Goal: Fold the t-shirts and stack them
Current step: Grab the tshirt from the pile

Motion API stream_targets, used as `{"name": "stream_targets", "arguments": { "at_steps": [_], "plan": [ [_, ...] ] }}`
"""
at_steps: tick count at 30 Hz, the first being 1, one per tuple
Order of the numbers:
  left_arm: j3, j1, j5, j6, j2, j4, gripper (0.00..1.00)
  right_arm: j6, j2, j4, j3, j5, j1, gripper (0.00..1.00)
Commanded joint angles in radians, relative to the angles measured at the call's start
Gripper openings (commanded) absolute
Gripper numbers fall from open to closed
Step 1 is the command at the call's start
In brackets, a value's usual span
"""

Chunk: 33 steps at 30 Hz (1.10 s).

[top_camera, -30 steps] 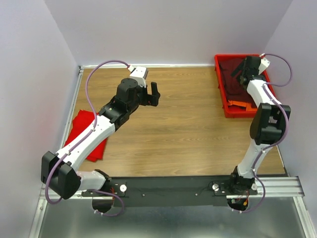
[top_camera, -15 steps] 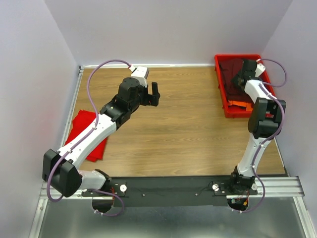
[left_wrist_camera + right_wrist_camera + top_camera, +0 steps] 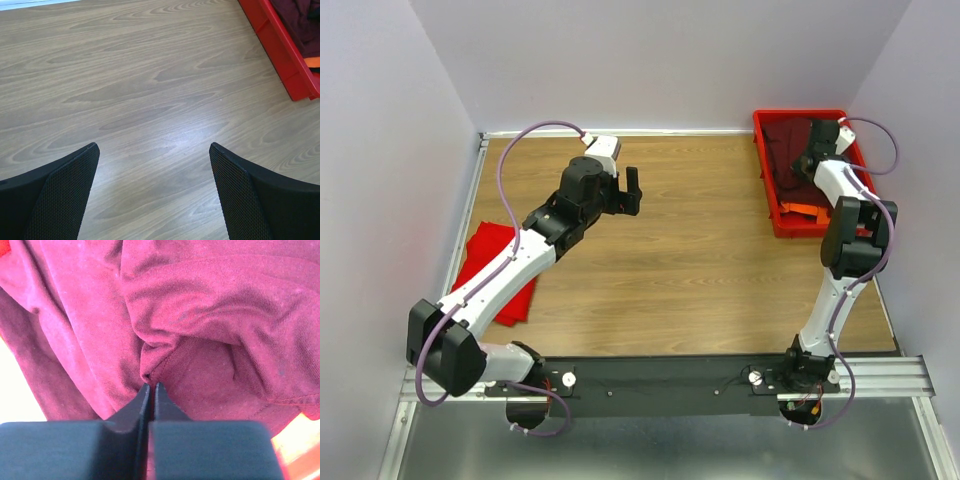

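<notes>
— How far along is the job?
— Early, I judge. At the left, a bright red cloth t-shirt (image 3: 485,248) lies folded on the brown wood-grain table (image 3: 700,290), partly under the left arm. That one looks done.
— And the left claw (image 3: 632,190)?
— Spread wide above bare table, holding and touching nothing.
— The other shirts?
— In the rigid red plastic bin (image 3: 767,180) at the far right: a dark maroon cloth t-shirt (image 3: 782,140), crumpled, and a bright orange t-shirt (image 3: 808,211) peeping out at the near end. Both are left to fold and stack.
— The right claw (image 3: 151,388)?
— Down in the bin, fingers pressed together, seemingly nipping a fold of the maroon shirt.
</notes>
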Motion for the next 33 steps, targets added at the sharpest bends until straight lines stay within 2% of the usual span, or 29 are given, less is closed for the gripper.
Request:
{"name": "stream_targets", "arguments": {
  "at_steps": [1,13,22,27,30,33],
  "plan": [
    [0.029,0.005,-0.029,0.002,0.012,-0.004,0.98,-0.01,-0.019,-0.009,0.035,-0.023,-0.001,0.0],
    [0.031,0.037,0.023,-0.021,0.053,-0.006,0.98,-0.065,-0.233,-0.032,0.106,-0.039,-0.001,0.0],
    [0.029,0.055,0.081,-0.035,0.078,0.002,0.98,-0.111,-0.439,-0.034,0.241,-0.255,0.007,0.0],
    [0.029,0.062,0.094,-0.038,0.081,0.004,0.98,-0.102,-0.513,-0.034,0.36,-0.406,0.076,0.0],
    [0.029,0.068,0.095,-0.037,0.085,0.007,0.98,-0.121,-0.541,-0.034,0.438,-0.413,0.229,0.0],
    [0.029,0.072,0.129,-0.038,0.085,0.008,0.98,-0.102,-0.537,-0.032,0.495,-0.44,0.303,0.0]
  ]
}}
